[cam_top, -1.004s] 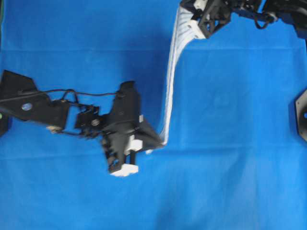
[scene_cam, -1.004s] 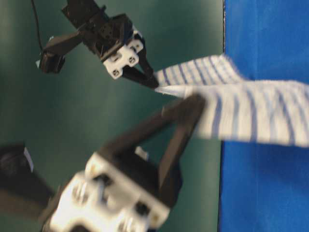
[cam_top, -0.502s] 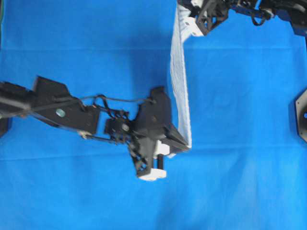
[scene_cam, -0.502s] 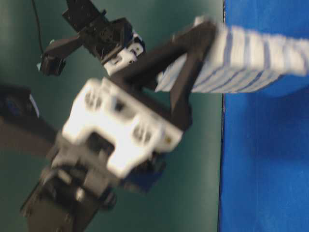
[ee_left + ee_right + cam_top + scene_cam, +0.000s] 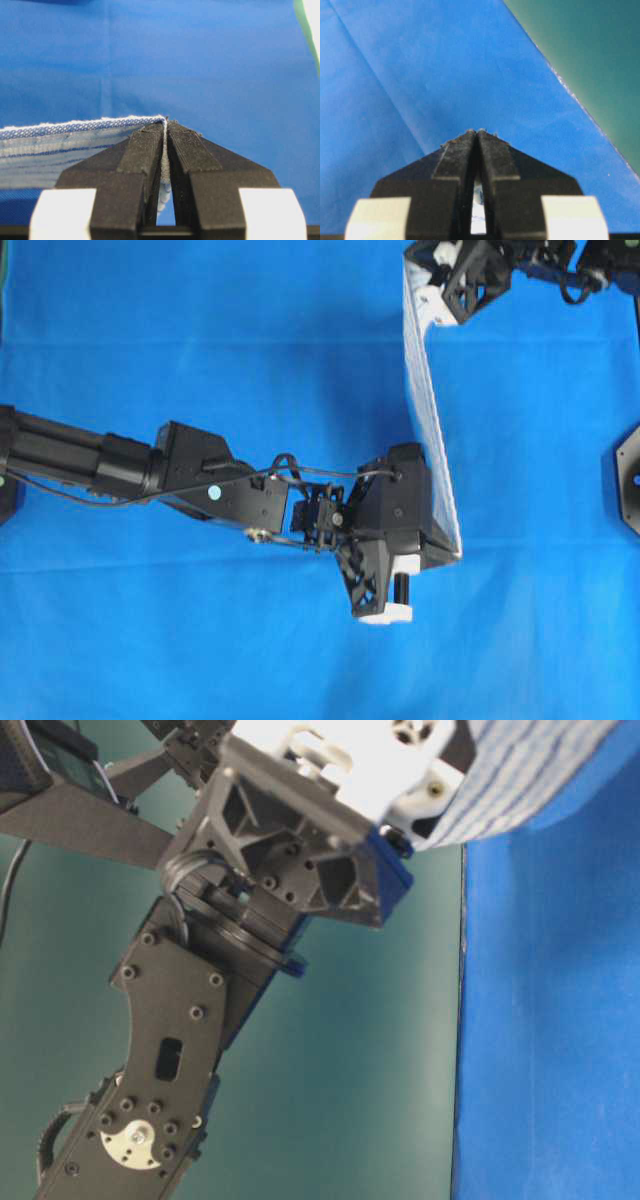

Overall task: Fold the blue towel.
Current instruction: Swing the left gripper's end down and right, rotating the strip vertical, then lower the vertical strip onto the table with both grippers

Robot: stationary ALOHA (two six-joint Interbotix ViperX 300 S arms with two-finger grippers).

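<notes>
Blue towel [image 5: 428,410] stretched between both clamped grippers — airborne.

Quick count: one blue towel [image 5: 428,410], the white one with thin blue stripes, and one plain blue table cover [image 5: 200,330] under everything. Two robot arms, each with its own gripper, so one left gripper [image 5: 455,552] and one right gripper [image 5: 412,262]. One black mount plate [image 5: 628,478] sits at the right edge.
</notes>
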